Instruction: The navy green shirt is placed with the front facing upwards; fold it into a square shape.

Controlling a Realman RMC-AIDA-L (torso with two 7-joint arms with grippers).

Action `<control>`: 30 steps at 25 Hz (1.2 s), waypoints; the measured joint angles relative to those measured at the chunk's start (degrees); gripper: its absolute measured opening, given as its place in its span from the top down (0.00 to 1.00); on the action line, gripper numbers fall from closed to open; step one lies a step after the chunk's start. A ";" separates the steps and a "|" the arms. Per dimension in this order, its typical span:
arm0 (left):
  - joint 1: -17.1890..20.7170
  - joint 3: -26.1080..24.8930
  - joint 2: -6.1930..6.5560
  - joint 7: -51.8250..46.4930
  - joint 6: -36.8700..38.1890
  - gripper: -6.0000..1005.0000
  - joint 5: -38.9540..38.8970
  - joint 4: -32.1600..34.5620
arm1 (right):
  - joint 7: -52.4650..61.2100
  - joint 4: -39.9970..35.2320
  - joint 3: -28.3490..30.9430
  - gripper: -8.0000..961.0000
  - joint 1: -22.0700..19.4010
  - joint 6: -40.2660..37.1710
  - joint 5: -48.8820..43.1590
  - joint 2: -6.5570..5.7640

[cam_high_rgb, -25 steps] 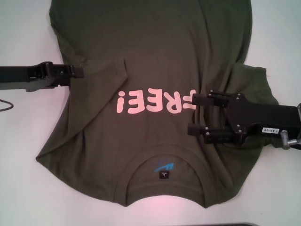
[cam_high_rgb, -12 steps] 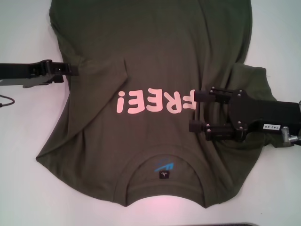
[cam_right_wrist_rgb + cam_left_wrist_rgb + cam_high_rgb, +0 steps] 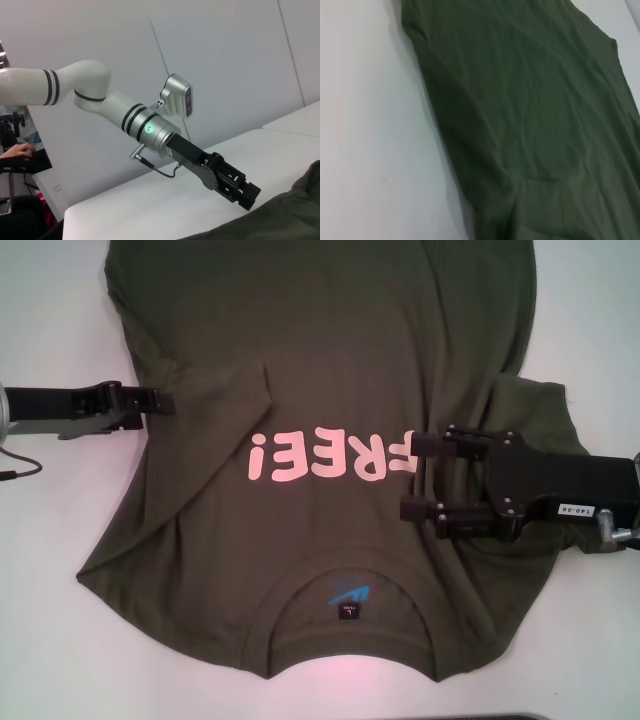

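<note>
Clearances, as we find them: bare white table (image 3: 60, 570) lies open on both sides of the olive green shirt (image 3: 330, 340) and at the near corners. We count two obstructions: the left gripper (image 3: 165, 400), low at the shirt's left edge, and the right gripper (image 3: 408, 475) (fingers spread) over the right chest.

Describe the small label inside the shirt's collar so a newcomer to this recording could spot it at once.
Start at the big olive shirt spread over the white table, and follow it to the curved collar at its near edge, below the pink letters. The label is the small dark square inside that curve, under a blue mark.
</note>
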 joint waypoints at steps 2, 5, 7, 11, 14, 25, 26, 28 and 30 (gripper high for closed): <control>-0.11 0.21 -0.01 0.01 -0.13 0.44 0.00 0.24 | 0.00 0.00 -0.05 0.08 -0.07 0.00 0.00 0.00; -0.13 1.29 -0.05 -0.14 -1.13 0.45 0.03 0.57 | 0.00 0.01 -0.10 0.08 -0.36 0.00 0.00 0.05; -0.13 1.92 -0.08 -0.17 -1.83 0.46 0.07 0.96 | 0.00 0.01 -0.05 0.08 -0.51 0.00 0.00 0.09; -0.65 2.15 -0.09 -0.08 -2.17 0.48 0.08 1.57 | 0.00 0.01 -0.02 0.08 -0.60 0.00 0.00 0.12; -0.92 2.17 -0.09 -0.15 -1.76 0.49 0.03 1.73 | 0.00 0.00 -0.06 0.08 -0.62 0.10 0.00 0.17; -1.74 3.61 -0.74 -0.29 -0.65 0.54 0.00 1.82 | -0.01 0.00 0.02 0.08 -0.62 0.71 0.00 0.18; -1.89 3.71 -0.72 -0.40 -0.63 0.54 0.05 1.83 | -0.01 0.00 0.02 0.08 -0.62 0.74 0.00 0.18; -2.16 3.77 -0.53 -1.02 -0.40 0.55 0.50 1.84 | -0.02 0.00 0.02 0.08 -0.62 0.77 0.00 0.18; -2.34 3.57 -0.21 -2.00 -0.11 0.56 1.19 1.81 | -0.02 0.00 0.02 0.08 -0.61 0.77 0.01 0.20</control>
